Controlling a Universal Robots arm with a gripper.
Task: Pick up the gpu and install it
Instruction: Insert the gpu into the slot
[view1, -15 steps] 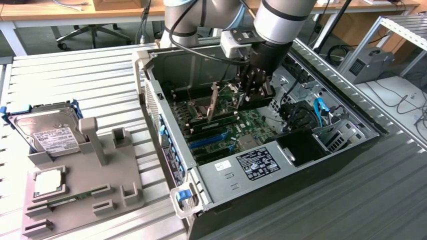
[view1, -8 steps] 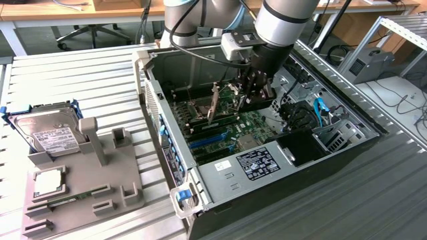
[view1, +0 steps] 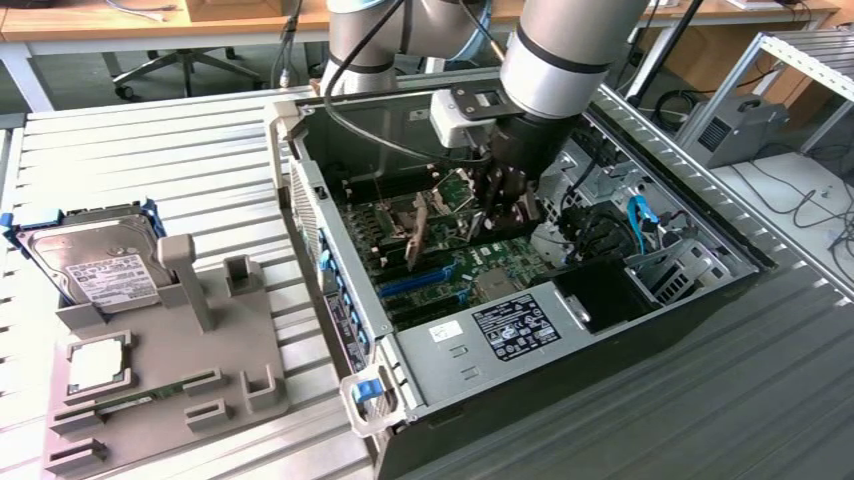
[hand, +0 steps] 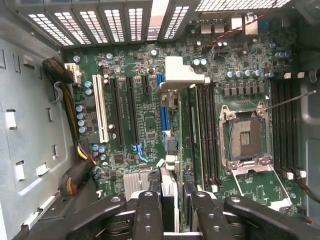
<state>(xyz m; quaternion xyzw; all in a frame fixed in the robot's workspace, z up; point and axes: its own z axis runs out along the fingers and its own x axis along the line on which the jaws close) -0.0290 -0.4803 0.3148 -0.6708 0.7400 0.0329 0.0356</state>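
A: Where is the gpu (hand: 172, 150) at the moment?

B: Inside the open computer case (view1: 400, 375), held edge-on above the motherboard (hand: 145, 125). The gripper (hand: 172, 210) has its fingers (hand: 148, 212) closed partway on the card's upper edge, one on each face.

A: Which way does it run?

B: In the wrist view its long axis lies parallel to the expansion slots, next to the blue slot (hand: 162, 107). The pale metal bracket end (hand: 180, 75) points toward the vented rear wall of the case (hand: 115, 22). The card stands upright on its thin edge.

A: Is it seated?

B: I cannot tell from either view.

A: What does the exterior view add?

B: The arm (view1: 567, 50) reaching straight down into the case, and the grey fixture (view1: 174, 390) on the table (view1: 147, 150) beside the case, toward the exterior view's left, with a silver hard drive (view1: 94, 260) standing in it. The wrist view gives the empty CPU socket (hand: 246, 139) and the white slot (hand: 101, 112).
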